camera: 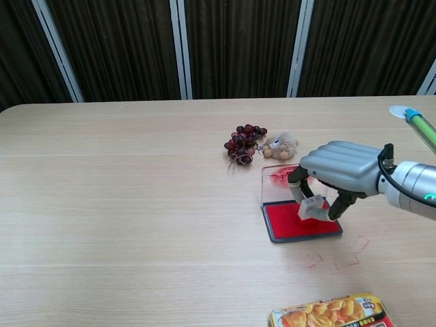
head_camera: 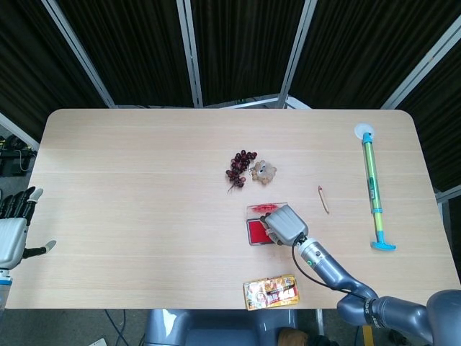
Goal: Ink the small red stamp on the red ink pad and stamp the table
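Note:
The red ink pad [camera: 293, 223] lies open on the table, its clear lid [camera: 278, 181] standing up behind it; in the head view the ink pad [head_camera: 256, 231] shows left of the hand. My right hand [camera: 340, 170] [head_camera: 285, 223] pinches the small stamp [camera: 310, 208] between thumb and a finger and presses it down onto the pad's right part. The stamp is hidden under the hand in the head view. My left hand [head_camera: 13, 232] hangs open off the table's left edge, holding nothing.
Faint red stamp marks [camera: 337, 259] lie right of the pad. A grape bunch [camera: 244, 142] and a small plush toy [camera: 281, 145] sit behind it. A snack packet [camera: 332, 313] lies at the front edge. A green-blue stick [head_camera: 372, 187] lies far right, a short pencil [head_camera: 323, 199] nearby.

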Robot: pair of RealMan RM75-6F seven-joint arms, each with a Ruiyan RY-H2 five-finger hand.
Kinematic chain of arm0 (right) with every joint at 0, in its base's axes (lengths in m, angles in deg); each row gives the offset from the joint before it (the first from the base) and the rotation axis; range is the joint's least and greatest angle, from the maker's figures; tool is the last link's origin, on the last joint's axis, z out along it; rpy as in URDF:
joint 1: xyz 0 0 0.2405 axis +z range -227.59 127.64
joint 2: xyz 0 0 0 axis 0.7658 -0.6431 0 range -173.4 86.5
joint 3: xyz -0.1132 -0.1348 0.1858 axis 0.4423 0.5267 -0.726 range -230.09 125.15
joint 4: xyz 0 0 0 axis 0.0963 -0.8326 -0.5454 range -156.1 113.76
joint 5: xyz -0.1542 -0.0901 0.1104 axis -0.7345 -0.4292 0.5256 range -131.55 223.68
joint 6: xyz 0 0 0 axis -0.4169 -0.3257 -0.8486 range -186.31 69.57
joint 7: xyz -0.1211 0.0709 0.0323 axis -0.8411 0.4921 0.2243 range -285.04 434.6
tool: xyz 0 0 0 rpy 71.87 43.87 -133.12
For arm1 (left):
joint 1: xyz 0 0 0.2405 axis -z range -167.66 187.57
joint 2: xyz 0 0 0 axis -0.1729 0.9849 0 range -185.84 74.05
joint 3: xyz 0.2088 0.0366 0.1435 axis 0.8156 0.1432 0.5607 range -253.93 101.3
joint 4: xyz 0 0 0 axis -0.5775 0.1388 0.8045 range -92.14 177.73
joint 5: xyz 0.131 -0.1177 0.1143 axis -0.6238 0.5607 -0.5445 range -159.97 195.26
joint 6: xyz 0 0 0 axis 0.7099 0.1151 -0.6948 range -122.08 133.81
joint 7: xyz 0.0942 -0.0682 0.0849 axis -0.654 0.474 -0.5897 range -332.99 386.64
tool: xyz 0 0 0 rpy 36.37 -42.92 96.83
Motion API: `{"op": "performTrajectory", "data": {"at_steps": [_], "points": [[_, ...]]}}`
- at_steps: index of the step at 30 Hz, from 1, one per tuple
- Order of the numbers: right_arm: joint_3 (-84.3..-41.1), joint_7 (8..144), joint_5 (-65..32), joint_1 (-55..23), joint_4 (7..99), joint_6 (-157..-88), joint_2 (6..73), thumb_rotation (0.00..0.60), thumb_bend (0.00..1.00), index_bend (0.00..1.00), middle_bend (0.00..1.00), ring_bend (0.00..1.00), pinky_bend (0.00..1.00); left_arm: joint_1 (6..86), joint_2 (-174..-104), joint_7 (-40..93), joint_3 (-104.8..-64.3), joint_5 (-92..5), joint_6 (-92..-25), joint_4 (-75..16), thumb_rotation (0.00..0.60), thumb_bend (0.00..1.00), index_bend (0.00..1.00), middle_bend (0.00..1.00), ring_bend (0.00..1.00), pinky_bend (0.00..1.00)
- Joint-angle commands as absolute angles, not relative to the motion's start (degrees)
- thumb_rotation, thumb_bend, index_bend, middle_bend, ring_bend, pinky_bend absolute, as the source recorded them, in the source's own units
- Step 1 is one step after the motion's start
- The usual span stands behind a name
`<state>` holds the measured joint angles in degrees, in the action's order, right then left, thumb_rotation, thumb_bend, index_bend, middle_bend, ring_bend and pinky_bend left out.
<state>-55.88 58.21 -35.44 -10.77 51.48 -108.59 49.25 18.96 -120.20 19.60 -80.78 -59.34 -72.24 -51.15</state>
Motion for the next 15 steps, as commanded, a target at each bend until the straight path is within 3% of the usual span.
{"op": "performTrajectory", "data": {"at_steps": [1, 15], "points": [[-55.4, 58.8, -35.4, -10.9, 50.6, -108.5, 49.7, 0.6, 0.5, 0.54, 0.54, 0.89, 1.0, 19.0, -120.2, 19.5, -80.8, -59.3, -72.2, -51.1, 0.6, 0.0, 0.0, 0.0, 0.0, 0.0], [-56.6, 60.5, -35.7, -11.7, 55.6, -112.1, 46.0, 0.6, 0.5, 0.54, 0.54, 0.89, 1.0, 18.9, -119.9, 20.2, -80.6, -59.9, -72.5, -51.4, 0.6, 0.0, 0.0, 0.0, 0.0, 0.0]]}}
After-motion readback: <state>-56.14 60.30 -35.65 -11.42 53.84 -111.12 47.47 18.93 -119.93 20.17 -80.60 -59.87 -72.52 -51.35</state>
